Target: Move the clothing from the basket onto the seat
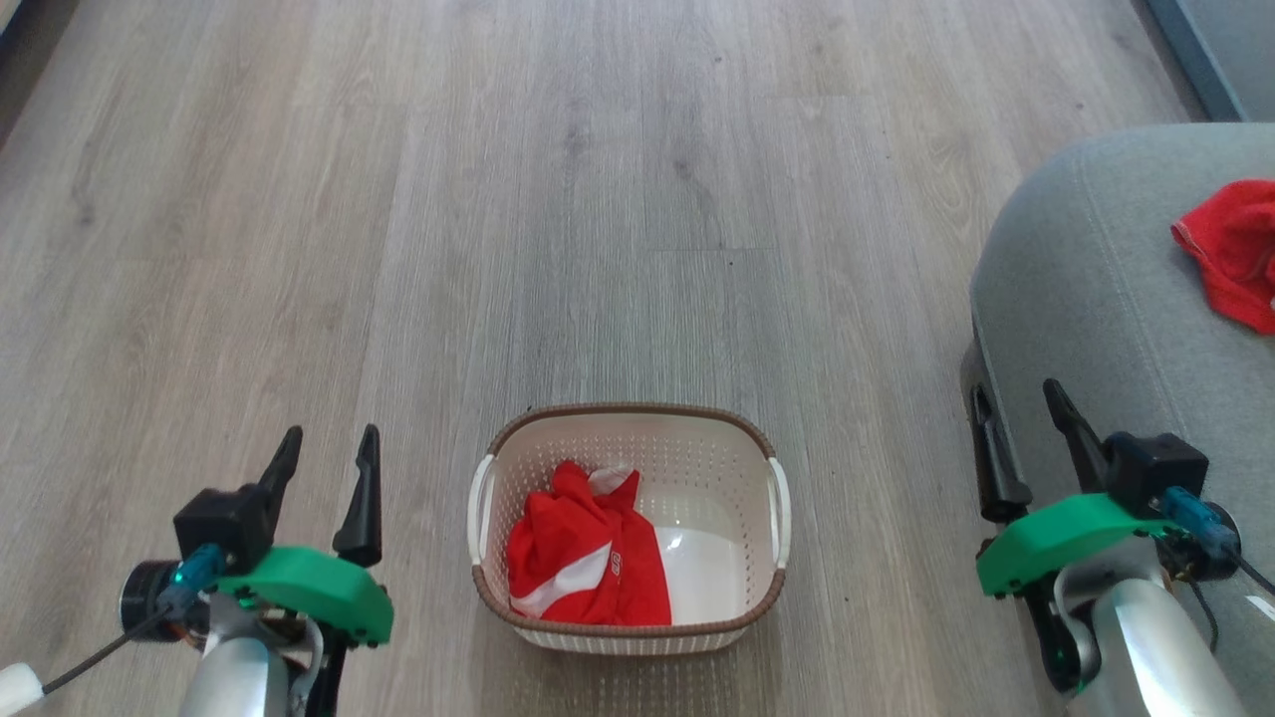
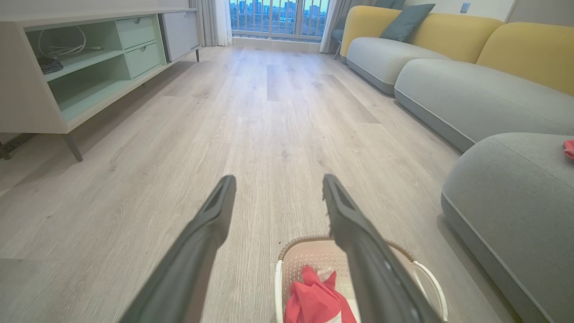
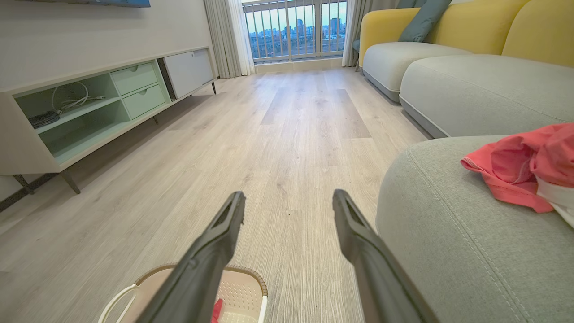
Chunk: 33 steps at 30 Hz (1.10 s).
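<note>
While hanging low on either side of the basket [image 1: 628, 408], wide open and gripping nothing: left hand [image 1: 331, 433] and right hand [image 1: 1016, 388]. Bunched in the basket's left half, red clothing [image 1: 578, 568] with a white stripe. Over on the seat [image 1: 1076, 299], well apart, another red garment [image 1: 1230, 249].

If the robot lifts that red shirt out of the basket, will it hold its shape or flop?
Probably floppy: the red garment lies crumpled in folds in the basket, so it should droop from wherever it is pinched. Likely light, being thin-looking cloth. A trailing end might drag over the rim.
</note>
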### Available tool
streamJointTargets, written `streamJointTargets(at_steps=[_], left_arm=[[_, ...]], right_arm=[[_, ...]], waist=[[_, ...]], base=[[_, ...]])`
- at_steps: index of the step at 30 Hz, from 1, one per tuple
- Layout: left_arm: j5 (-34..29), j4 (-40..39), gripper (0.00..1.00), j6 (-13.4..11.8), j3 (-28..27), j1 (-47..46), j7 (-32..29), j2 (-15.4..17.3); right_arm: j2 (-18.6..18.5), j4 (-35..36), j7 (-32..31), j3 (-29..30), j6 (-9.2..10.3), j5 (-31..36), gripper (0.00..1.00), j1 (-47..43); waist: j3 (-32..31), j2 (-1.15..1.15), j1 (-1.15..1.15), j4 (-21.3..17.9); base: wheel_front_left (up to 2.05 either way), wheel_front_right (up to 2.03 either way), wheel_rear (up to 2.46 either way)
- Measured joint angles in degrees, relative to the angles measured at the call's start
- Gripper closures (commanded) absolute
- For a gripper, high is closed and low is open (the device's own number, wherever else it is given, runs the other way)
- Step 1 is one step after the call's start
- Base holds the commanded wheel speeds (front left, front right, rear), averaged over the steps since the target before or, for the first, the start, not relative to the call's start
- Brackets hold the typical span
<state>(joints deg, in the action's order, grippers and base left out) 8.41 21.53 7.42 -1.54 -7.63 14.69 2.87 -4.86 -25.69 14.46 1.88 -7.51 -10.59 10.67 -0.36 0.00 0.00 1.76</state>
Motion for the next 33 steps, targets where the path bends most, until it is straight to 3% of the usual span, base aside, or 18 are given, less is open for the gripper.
streamJointTargets(at_steps=[12,23,33], left_arm=[[0.1,2.0,0.00,0.0,3.7,-0.7,0.0,-0.1],[0.7,5.6,0.00,0.0,10.6,-10.9,0.0,-0.4],[-0.3,16.6,0.00,0.0,18.3,-23.4,0.0,-0.1]], right_arm=[[0.5,3.0,0.0,-1.4,0.00,0.0,0.00,2.6],[0.9,7.8,0.0,-2.4,0.00,1.0,0.00,13.6],[1.0,10.6,0.0,-2.9,0.00,2.0,0.00,21.7]], waist=[[5.1,0.00,0.00,-1.0],[18.9,0.00,0.02,-3.4],[33.0,-0.01,0.03,-6.1]], base=[[0.00,0.00,0.00],[0.00,0.00,0.00],[0.00,0.00,0.00]])
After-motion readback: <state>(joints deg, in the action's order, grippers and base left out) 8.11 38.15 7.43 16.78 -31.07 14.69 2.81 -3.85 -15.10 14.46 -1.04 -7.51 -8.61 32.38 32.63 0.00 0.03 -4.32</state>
